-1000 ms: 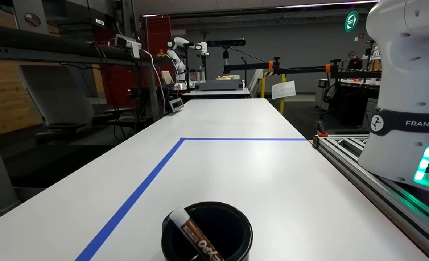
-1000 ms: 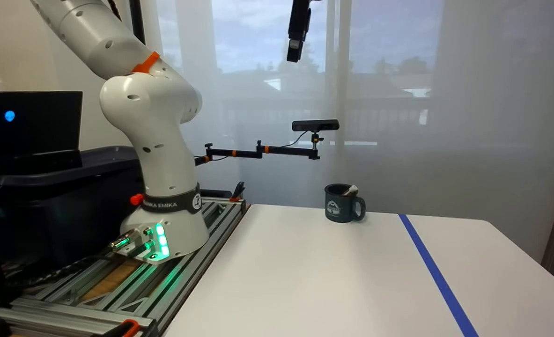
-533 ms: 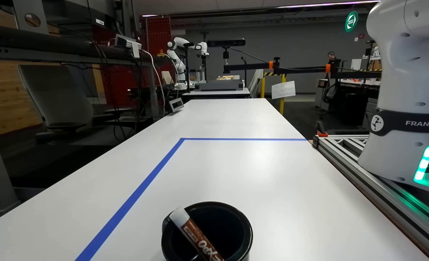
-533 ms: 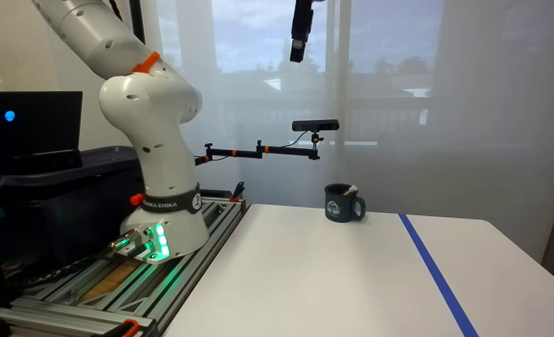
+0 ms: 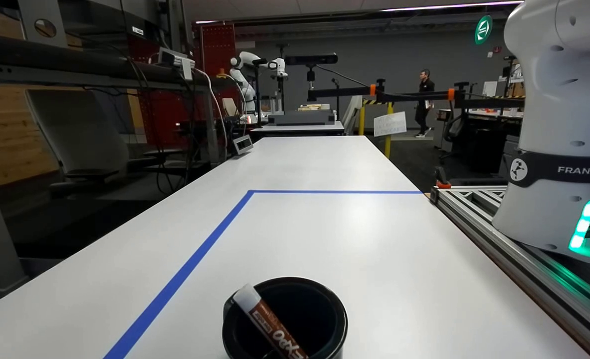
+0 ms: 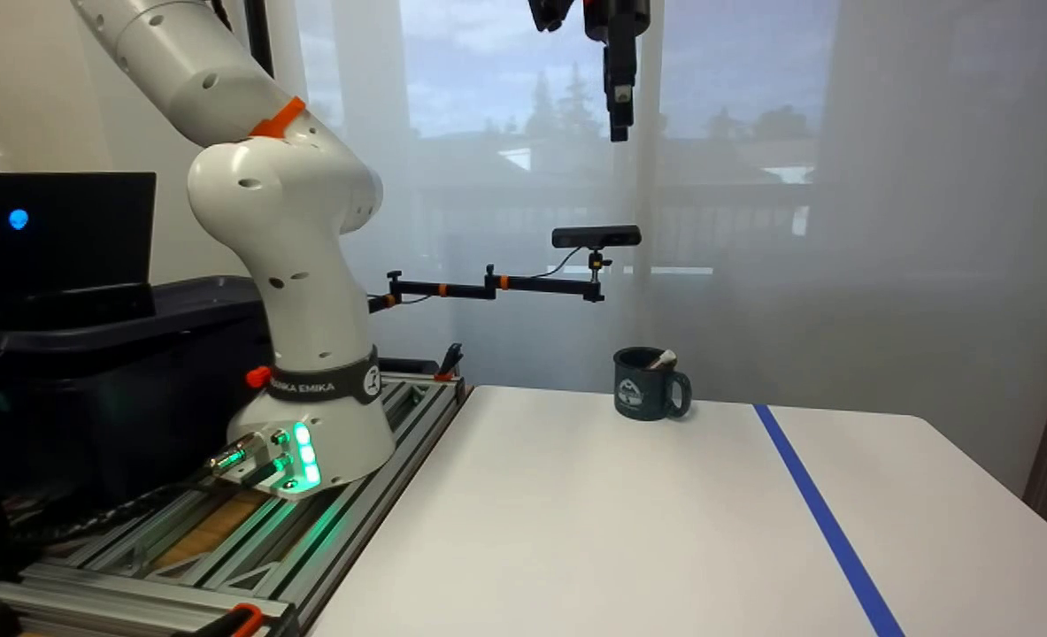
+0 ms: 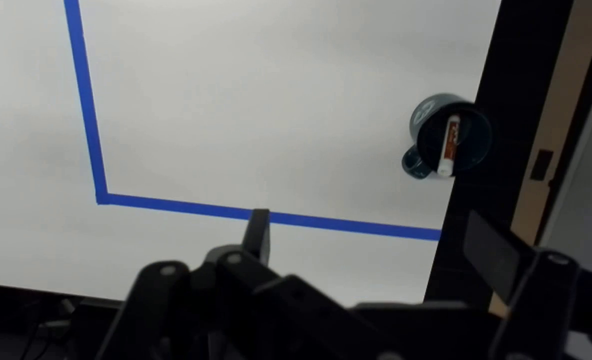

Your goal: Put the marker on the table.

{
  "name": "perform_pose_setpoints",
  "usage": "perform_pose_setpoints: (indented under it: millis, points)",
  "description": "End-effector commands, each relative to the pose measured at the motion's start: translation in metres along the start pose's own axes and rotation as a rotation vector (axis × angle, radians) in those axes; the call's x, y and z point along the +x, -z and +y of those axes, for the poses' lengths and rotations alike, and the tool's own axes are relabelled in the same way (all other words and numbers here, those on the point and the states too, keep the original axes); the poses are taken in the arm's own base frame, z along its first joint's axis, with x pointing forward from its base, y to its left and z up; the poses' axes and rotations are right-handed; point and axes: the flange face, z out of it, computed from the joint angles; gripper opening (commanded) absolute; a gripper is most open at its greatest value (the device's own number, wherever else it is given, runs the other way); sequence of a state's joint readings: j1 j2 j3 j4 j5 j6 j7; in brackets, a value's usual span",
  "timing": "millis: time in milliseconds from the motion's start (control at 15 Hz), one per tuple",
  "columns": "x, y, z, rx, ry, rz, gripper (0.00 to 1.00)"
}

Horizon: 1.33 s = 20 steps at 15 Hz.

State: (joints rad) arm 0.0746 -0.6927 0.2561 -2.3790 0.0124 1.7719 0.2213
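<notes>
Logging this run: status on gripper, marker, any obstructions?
Gripper open, above the table, holding nothing. Marker tilted in the mug, white end up. Mug's wall around marker may hinder grasping.

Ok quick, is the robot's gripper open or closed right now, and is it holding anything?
Gripper: open, holding nothing; the marker is in the mug.
</notes>
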Motion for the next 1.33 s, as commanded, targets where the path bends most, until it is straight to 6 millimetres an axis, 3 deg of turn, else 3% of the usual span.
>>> perform_pose_setpoints:
  millis: [0, 333, 1067, 1133, 1267]
  points:
    - [0.002, -0.005, -0.008, -0.008, -0.034, 0.033, 1.00]
    - [0.004, -0.026, -0.015, -0.037, -0.097, 0.062, 1.00]
    - [-0.011, -0.153, -0.090, -0.001, -0.021, 0.125, 1.00]
    - [-0.005, -0.137, -0.078, 0.001, -0.026, 0.098, 1.00]
    - [-0.007, -0.147, -0.081, 0.000, -0.020, 0.087, 1.00]
